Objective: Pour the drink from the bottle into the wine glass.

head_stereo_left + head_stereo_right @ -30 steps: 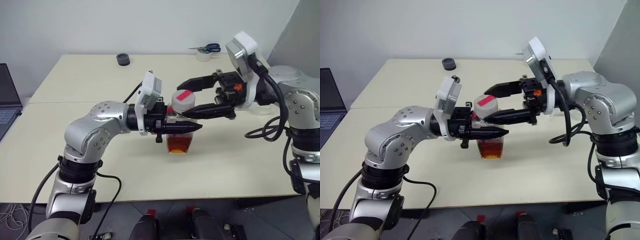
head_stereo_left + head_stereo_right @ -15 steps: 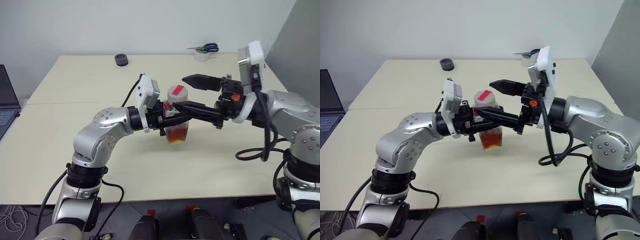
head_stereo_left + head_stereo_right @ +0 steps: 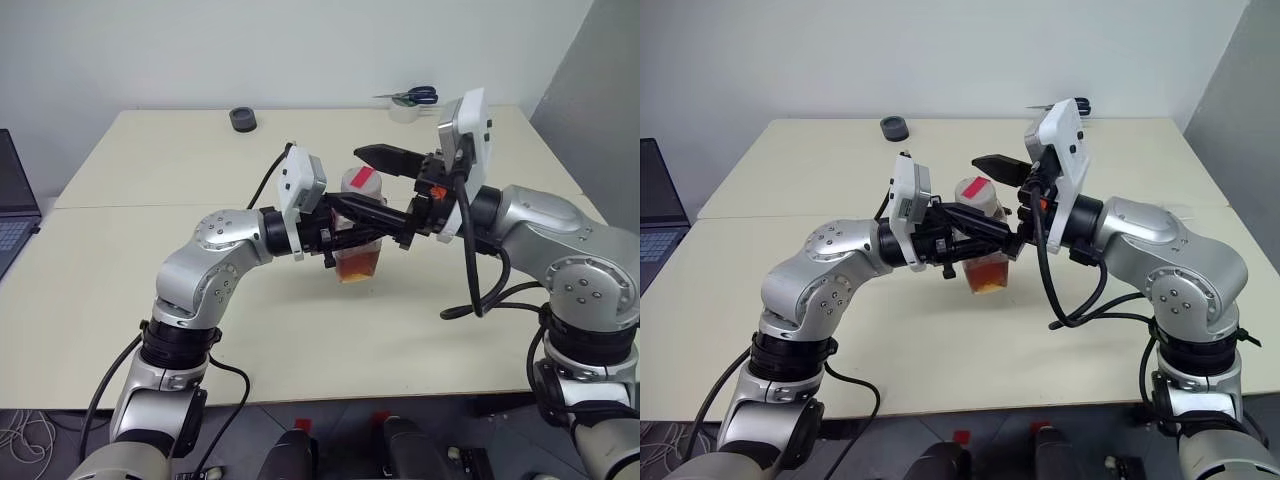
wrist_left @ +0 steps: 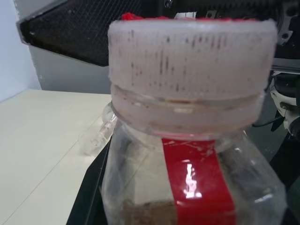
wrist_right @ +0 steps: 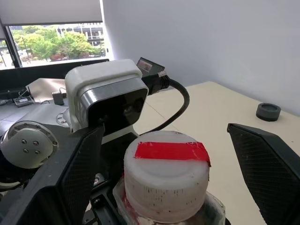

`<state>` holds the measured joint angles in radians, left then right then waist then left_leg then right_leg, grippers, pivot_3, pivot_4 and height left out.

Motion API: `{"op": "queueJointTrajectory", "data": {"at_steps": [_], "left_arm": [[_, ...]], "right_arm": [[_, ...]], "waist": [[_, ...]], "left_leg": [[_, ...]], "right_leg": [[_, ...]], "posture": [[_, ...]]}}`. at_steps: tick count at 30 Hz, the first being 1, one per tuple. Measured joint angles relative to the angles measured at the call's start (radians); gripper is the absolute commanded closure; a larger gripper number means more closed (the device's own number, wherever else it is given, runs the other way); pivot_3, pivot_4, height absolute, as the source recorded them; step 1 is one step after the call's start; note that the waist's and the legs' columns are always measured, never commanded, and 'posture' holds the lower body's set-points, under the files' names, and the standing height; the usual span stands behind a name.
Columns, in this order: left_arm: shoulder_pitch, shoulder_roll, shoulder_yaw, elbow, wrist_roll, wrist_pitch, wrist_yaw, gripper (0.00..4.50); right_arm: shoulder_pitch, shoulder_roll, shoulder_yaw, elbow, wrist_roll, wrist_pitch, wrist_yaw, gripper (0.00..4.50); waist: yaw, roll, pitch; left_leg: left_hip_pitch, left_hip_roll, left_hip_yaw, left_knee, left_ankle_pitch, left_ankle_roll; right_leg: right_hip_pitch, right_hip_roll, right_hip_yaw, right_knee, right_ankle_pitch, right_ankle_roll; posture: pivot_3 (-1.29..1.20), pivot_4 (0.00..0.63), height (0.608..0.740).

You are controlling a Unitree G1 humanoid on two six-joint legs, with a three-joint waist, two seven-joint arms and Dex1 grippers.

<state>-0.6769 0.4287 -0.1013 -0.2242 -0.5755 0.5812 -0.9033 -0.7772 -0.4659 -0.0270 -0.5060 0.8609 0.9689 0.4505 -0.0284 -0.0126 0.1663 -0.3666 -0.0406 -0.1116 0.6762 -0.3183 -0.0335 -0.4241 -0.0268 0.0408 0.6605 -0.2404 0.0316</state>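
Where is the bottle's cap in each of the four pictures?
Left eye view: the cap sits mid-picture, between the two arms.
Right eye view: the cap is just left of centre.
Left wrist view: it spans the upper middle.
Right wrist view: it sits at bottom centre.
Shared landmark: the red tape on top of it.

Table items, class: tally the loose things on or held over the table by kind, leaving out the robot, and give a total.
Bottle: 1
Black round cap-like object: 1
Scissors: 1
Tape roll: 1
Laptop: 1
Total: 5
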Motion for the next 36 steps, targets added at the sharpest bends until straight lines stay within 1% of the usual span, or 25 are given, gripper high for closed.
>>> {"op": "queueJointTrajectory", "data": {"at_steps": [5,11,16,21,28,36], "left_arm": [[0.010,-0.002,0.001,-0.004,-0.001,0.001,0.021,2.73],[0.031,-0.005,0.001,-0.015,-0.003,0.005,0.041,2.73],[0.032,-0.006,0.000,-0.014,-0.004,0.005,0.040,2.73],[0.032,-0.008,0.000,-0.014,-0.010,0.004,0.028,2.73],[0.032,-0.012,0.000,-0.014,-0.012,0.003,0.019,2.73],[0.032,-0.012,0.000,-0.015,-0.012,0.004,0.025,2.73]], "right_arm": [[0.011,-0.014,-0.020,0.006,-0.004,0.000,-0.018,0.04],[0.058,-0.047,-0.049,-0.035,0.025,0.005,-0.025,0.04],[0.114,-0.112,-0.092,-0.079,0.064,0.026,-0.026,0.04],[0.133,-0.162,-0.149,-0.077,0.100,0.050,-0.044,0.04],[0.134,-0.165,-0.152,-0.077,0.188,0.068,-0.059,0.04],[0.129,-0.165,-0.145,-0.063,0.193,0.062,-0.067,0.04]], "waist": [[0.000,0.000,0.000],[0.000,0.000,0.000],[0.001,0.000,0.000],[0.001,0.000,0.000],[0.001,0.000,0.000],[0.001,0.000,0.000]], "left_leg": [[0.000,0.000,0.000,0.000,0.000,0.000],[0.000,0.000,0.000,0.000,0.000,0.000],[0.000,0.000,0.000,0.000,0.000,0.000],[0.000,0.000,0.000,0.000,0.000,0.000],[0.000,0.000,0.000,0.000,0.000,0.000],[0.000,0.000,0.000,0.000,0.000,0.000]], "right_leg": [[0.000,0.000,0.000,0.000,0.000,0.000],[0.000,0.000,0.000,0.000,0.000,0.000],[0.001,0.000,0.000,0.000,0.000,0.000],[0.001,0.001,0.000,0.000,0.000,0.000],[0.001,0.001,0.000,0.000,0.000,0.000],[0.001,0.001,0.000,0.000,0.000,0.000]], "posture": [[0.00,0.150,0.740],[0.00,0.150,0.740],[0.00,0.150,0.740],[0.00,0.150,0.740],[0.00,0.150,0.740],[0.00,0.150,0.740]]}}
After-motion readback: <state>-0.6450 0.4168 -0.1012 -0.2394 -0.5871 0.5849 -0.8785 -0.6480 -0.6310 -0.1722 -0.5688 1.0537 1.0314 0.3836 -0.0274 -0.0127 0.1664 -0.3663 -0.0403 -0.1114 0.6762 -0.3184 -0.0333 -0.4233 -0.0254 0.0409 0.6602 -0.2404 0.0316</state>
